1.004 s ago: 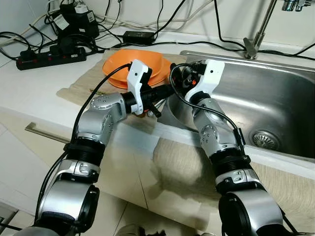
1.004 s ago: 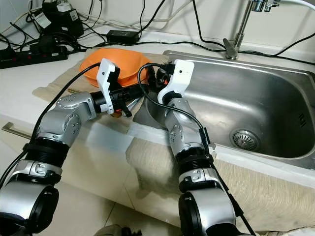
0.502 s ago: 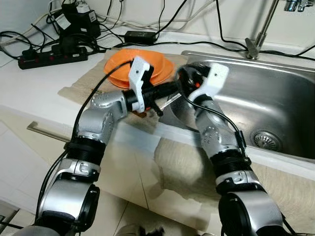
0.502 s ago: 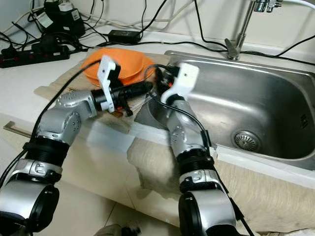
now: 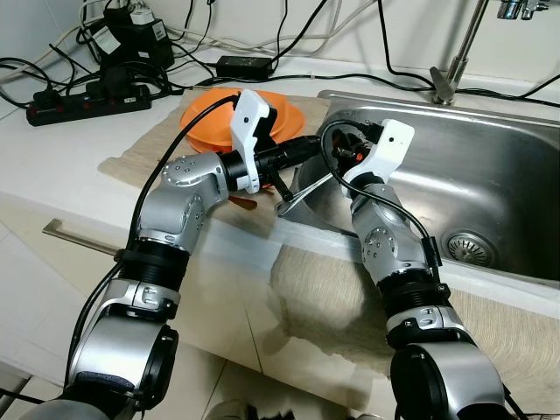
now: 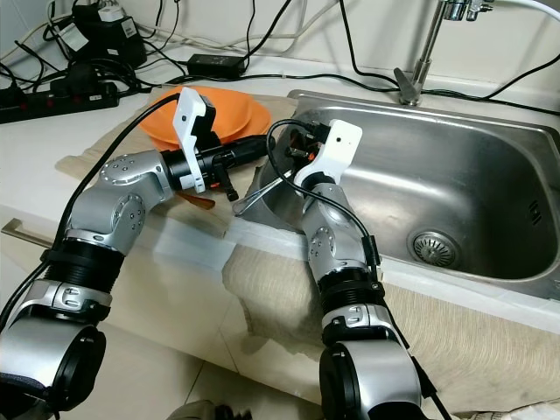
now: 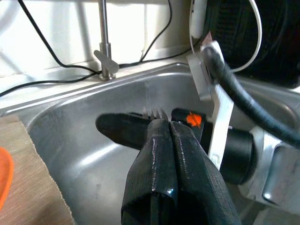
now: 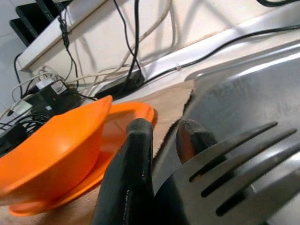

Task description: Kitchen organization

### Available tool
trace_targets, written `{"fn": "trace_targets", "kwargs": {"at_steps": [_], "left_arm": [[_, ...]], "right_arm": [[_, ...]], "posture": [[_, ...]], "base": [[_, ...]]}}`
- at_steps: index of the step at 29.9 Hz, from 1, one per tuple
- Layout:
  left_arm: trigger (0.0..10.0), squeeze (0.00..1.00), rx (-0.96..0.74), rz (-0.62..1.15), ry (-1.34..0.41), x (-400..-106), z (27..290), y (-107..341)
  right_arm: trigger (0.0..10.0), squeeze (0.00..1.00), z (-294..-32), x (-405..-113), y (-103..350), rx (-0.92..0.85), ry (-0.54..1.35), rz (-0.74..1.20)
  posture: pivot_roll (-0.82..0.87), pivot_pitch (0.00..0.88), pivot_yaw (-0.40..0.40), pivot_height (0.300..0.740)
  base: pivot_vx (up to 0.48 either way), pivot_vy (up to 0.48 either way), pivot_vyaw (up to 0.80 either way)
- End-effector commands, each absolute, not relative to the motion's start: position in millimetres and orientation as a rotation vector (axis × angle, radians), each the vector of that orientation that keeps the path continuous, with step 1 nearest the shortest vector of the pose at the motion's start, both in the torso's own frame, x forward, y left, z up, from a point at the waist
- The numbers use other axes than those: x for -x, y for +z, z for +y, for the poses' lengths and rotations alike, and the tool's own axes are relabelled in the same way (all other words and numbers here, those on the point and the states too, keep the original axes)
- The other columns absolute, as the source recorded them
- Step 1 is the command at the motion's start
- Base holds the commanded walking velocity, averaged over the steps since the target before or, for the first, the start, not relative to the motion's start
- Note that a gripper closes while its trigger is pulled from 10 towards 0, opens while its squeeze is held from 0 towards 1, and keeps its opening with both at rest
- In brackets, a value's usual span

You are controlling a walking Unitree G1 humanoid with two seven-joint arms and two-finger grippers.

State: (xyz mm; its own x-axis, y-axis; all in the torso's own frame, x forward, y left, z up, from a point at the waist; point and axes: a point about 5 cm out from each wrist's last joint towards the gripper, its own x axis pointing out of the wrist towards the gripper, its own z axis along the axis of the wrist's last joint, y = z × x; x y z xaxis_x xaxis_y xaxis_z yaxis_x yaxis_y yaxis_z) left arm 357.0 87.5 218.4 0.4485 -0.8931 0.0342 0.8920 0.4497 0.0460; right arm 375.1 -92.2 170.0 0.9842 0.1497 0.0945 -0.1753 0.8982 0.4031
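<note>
A metal fork (image 5: 302, 194) hangs slanted over the left rim of the steel sink (image 5: 490, 166), handle end low and to the left. My right gripper (image 5: 337, 155) is shut on the fork near its neck. In the right wrist view the tines (image 8: 234, 164) stick out to the right, past the two black fingers (image 8: 133, 168). My left gripper (image 5: 308, 144) is shut and points toward the right one, its tips (image 7: 168, 124) just short of the fork tines (image 7: 156, 112). Stacked orange bowls and a plate (image 5: 206, 122) sit on a beige cloth behind my left arm.
A black power strip (image 5: 87, 105) and tangled cables lie at the back left of the counter. The faucet (image 5: 455, 61) rises behind the sink. A beige cloth (image 5: 324, 289) drapes over the counter front. A small orange-brown item (image 5: 245, 201) lies under my left forearm.
The fork was at my left gripper's tips; it now hangs from the right gripper, handle down. The right wrist has swung right over the sink and the left gripper has risen.
</note>
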Motion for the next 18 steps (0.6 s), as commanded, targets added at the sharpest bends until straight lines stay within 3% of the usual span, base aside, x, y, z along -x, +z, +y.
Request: {"fn": "trace_targets", "kwargs": {"at_steps": [1, 3, 4, 5, 6, 7, 18], "left_arm": [[10.0, 0.00, -0.052, -0.049, -1.076, -359.0, 88.2, 217.1], [10.0, 0.00, -0.048, -0.050, -1.064, -359.7, 88.2, 216.8], [10.0, 0.00, -0.049, -0.051, -1.058, -360.1, 88.0, 216.0], [10.0, 0.00, -0.049, -0.060, -1.030, -361.5, 87.7, 215.0], [10.0, 0.00, -0.049, -0.060, -1.030, -361.5, 87.7, 215.0], [10.0, 0.00, -0.038, -0.070, -1.003, -362.4, 87.3, 214.7], [10.0, 0.00, -0.050, -0.045, -1.007, -355.1, 91.7, 205.7]], "right_arm": [[0.0, 0.00, -87.7, -377.1, 184.9, -0.410, 0.197, -0.096], [0.0, 0.00, -87.5, -377.6, 189.4, -0.400, 0.201, -0.110], [4.9, 0.00, -87.7, -377.9, 194.4, -0.389, 0.207, -0.132], [7.1, 0.00, -89.1, -378.7, 205.7, -0.380, 0.215, -0.174], [7.1, 0.00, -89.1, -378.7, 205.7, -0.380, 0.215, -0.174], [10.0, 0.00, -90.8, -379.1, 214.0, -0.375, 0.221, -0.202], [10.0, 0.00, -105.2, -380.1, 235.9, -0.416, 0.212, -0.252]], "posture": [[0.05, 0.004, 0.068, 0.740], [0.05, 0.004, 0.068, 0.740], [0.05, 0.000, 0.067, 0.740], [0.05, 0.000, 0.065, 0.740], [0.05, 0.000, 0.065, 0.740], [0.05, 0.000, 0.065, 0.740], [0.05, 0.000, 0.068, 0.740]], "base": [[0.000, 0.000, 0.00], [0.000, 0.000, 0.00], [0.000, 0.000, 0.00], [0.000, 0.000, 0.00], [0.000, 0.000, 0.00], [0.000, 0.000, 0.00], [0.000, 0.000, 0.00]]}}
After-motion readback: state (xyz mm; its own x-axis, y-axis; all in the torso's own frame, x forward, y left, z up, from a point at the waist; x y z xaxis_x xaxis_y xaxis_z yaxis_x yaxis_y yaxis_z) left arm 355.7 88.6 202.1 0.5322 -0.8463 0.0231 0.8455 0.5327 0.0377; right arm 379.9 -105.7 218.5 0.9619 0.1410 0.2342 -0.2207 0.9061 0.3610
